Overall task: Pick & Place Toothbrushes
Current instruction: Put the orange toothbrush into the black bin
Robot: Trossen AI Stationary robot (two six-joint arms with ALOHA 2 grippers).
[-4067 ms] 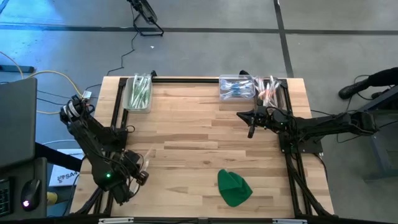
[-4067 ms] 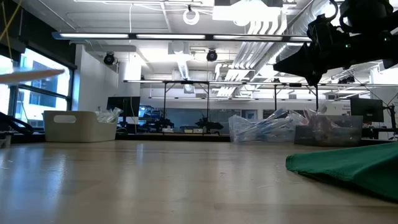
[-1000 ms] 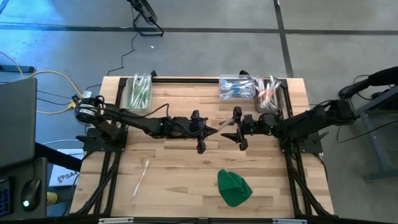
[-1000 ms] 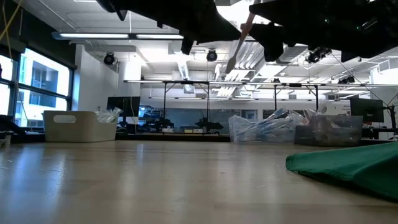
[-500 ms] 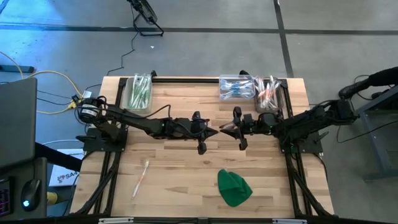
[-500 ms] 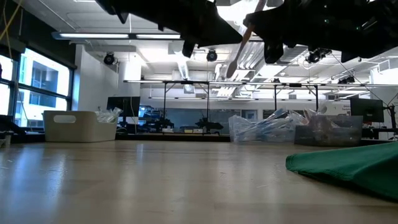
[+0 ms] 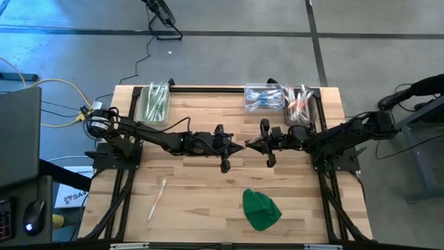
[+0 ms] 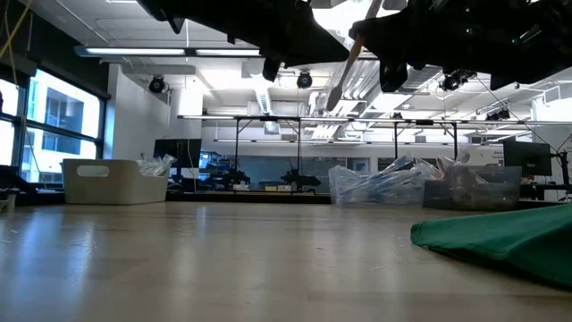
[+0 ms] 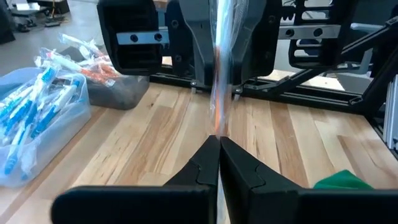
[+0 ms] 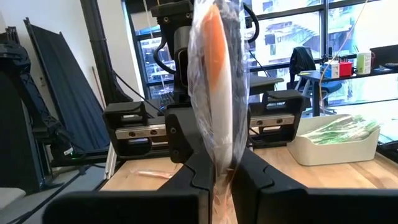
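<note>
A toothbrush with an orange accent, in a clear wrapper, hangs above the middle of the table between my two grippers. My left gripper reaches in from the table's left and is shut on it. My right gripper faces it from the table's right and is also shut on it. In the low view the toothbrush slants high over the tabletop. A second toothbrush lies flat on the wood near the front left. My left gripper pinches the wrapped toothbrush between its two fingertips, coming in about level from the table's left. The toothbrush's shaft runs on from the tips toward the other gripper, clear of the table. My right gripper pinches the toothbrush between its two fingers, about level from the table's right. The wrapped orange part sticks up from the fingertips, leaning back over the right gripper. The toothbrush is off the table and slanted.
At the far edge stand a bin of green toothbrushes on the left, and a blue-filled bin and an orange-and-pink one on the right. A green cloth lump lies near the front, right of centre.
My right gripper has shut on the toothbrush that my left gripper holds out; a second ago its fingers stood open around it. Both arms have stayed where they were, and the toothbrush remains raised between them.
</note>
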